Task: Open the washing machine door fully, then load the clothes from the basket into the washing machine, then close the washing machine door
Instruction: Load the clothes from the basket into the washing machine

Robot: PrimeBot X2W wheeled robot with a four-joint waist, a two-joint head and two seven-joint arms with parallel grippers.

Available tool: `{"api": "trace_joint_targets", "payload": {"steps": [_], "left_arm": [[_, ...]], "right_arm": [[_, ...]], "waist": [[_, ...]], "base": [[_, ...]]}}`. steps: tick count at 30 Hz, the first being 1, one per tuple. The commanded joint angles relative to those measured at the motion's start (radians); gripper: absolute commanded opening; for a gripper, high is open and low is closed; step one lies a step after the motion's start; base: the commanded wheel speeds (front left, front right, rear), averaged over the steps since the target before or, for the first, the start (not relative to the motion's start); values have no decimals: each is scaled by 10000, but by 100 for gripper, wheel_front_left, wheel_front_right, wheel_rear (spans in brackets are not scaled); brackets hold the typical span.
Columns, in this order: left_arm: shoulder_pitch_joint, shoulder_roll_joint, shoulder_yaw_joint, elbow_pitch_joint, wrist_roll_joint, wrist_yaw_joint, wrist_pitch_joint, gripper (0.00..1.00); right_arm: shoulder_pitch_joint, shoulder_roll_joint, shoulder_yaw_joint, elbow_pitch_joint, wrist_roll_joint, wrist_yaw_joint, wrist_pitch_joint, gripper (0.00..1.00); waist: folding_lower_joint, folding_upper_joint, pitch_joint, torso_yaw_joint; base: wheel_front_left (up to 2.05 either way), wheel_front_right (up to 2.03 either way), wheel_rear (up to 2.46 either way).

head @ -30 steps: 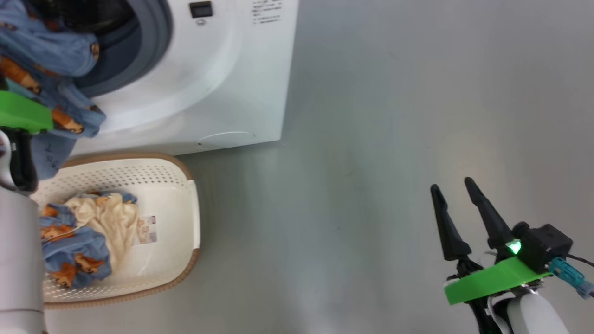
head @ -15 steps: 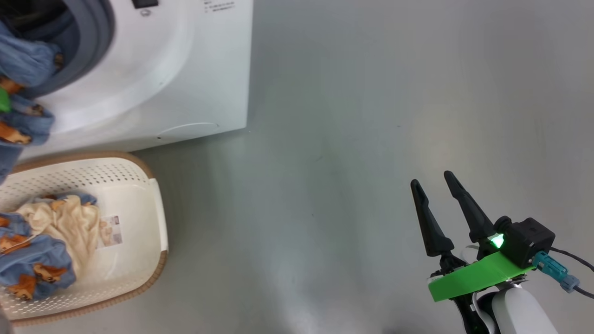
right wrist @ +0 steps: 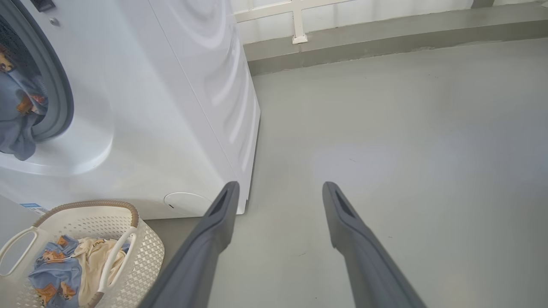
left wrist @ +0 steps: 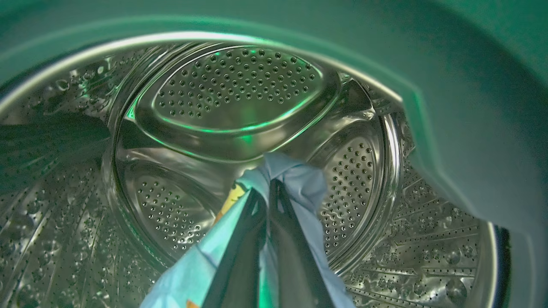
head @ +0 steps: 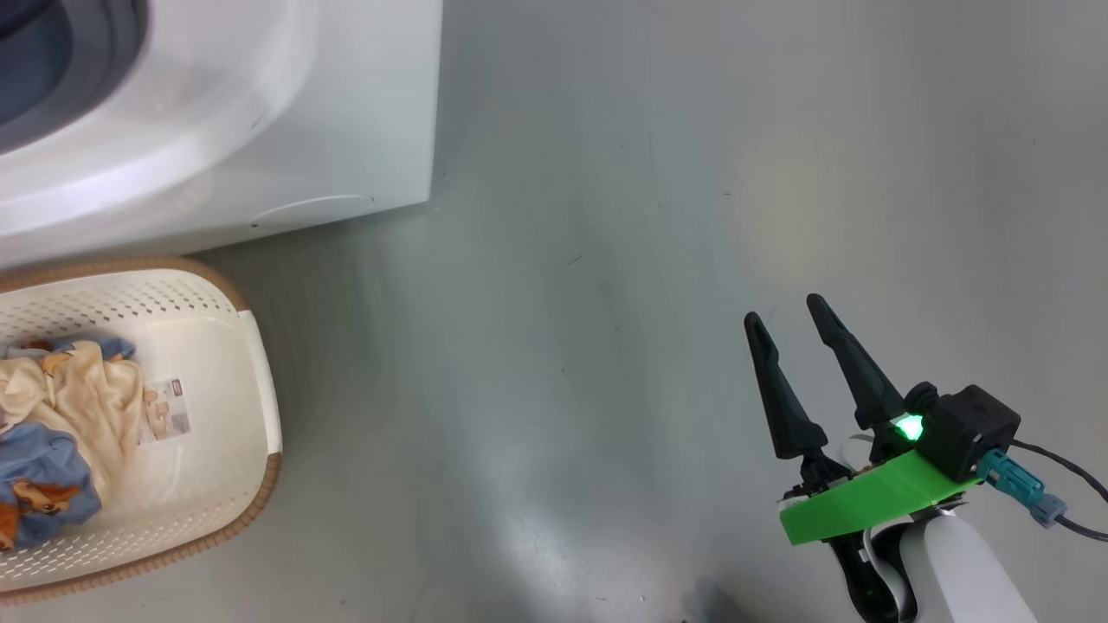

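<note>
While the left gripper, lower centre, pinches a bear-print garment inside the steel drum, it should reach deep before releasing — right gripper spread wide, empty.

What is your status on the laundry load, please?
Left gripper shut on blue garment, inside drum. Right gripper open, empty. More clothes in basket. No obstruction seen.

Smooth grey floor, perhaps white railing behind.
</note>
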State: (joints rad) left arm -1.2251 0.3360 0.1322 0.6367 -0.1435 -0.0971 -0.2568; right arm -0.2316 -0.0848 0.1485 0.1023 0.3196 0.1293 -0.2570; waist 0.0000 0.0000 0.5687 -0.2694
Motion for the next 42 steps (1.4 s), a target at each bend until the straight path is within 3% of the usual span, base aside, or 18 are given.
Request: {"api": "trace_joint_targets", "payload": {"steps": [1,2,3,4,27,42], "left_arm": [[122,360,201,-402,136,-22,-49,10],[244,320,264,-261,148,-37,-49,26],[331,292,319,-86,171,-45,-49,55],[389,284,350,43,217,-55,-49,100],[1606,-402,1038,1242,485,-171,-49,100],[4119,-1646,1606,-317,527,-215,-49,100]], "right_arm": [[-66,53,235,-227,100,14,-48,100],[-82,64,244,-226,106,14,-48,100],[-95,74,254,-224,111,14,-48,100],[-104,82,268,-221,115,14,-48,100],[-176,-9,208,-265,72,14,-48,100],[-19,-319,-412,-440,-34,14,-48,100]], "waist": [[0,0,79,-8],[0,0,87,1],[0,0,94,10],[0,0,98,17],[0,0,21,439],[0,0,-83,1314]], "base": [[0,0,0],[0,0,0],[0,0,0],[0,0,0],[0,0,0],[0,0,0]]}}
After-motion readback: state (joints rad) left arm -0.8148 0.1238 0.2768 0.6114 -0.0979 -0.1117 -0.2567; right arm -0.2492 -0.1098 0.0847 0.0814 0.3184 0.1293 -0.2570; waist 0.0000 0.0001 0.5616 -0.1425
